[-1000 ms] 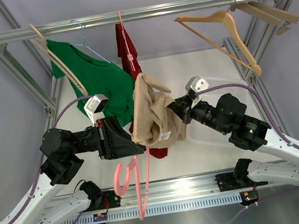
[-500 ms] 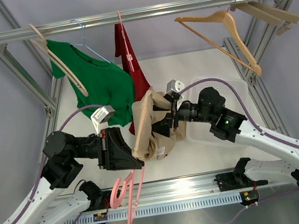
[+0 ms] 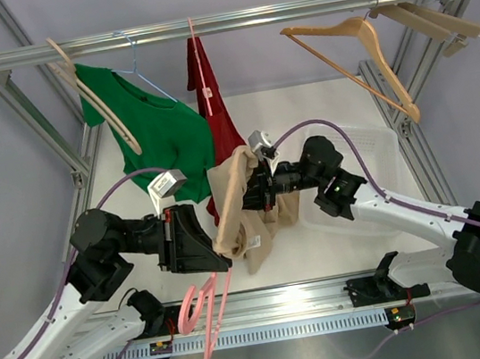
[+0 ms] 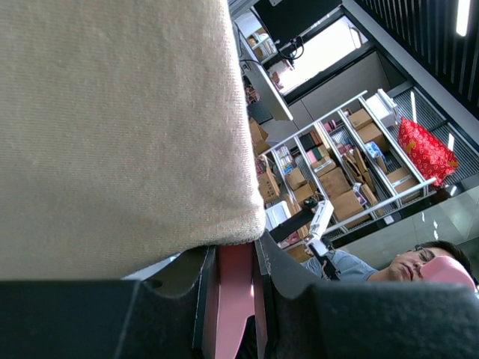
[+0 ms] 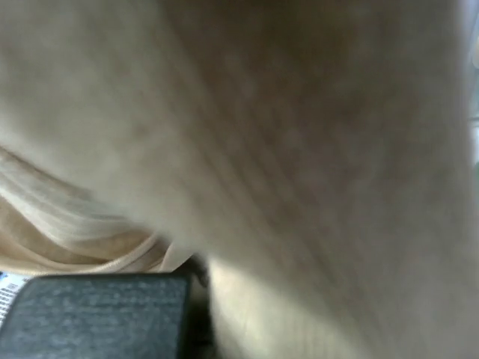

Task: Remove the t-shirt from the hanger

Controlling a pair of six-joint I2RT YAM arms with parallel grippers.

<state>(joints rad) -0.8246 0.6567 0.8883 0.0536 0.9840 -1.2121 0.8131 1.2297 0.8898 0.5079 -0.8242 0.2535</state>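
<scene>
The beige t-shirt (image 3: 234,212) hangs bunched over the top of a pink hanger (image 3: 206,300) in the middle of the top view. My left gripper (image 3: 222,259) is shut on the hanger's pink bar (image 4: 233,288), just under the shirt's hem (image 4: 112,127). My right gripper (image 3: 251,194) is pushed into the upper folds of the shirt from the right. In the right wrist view beige cloth (image 5: 299,112) fills the frame and only one dark finger pad (image 5: 97,314) shows, so its jaws are hidden.
A green shirt (image 3: 161,133) and a red shirt (image 3: 210,103) hang on the metal rail (image 3: 217,23) behind. Bare wooden hangers (image 3: 351,45) hang at the right. A clear plastic bin (image 3: 372,155) sits on the table under my right arm.
My right arm has swung left and pushed its gripper into the beige shirt. The left gripper, hanger and shirt have sunk a little lower and nearer.
</scene>
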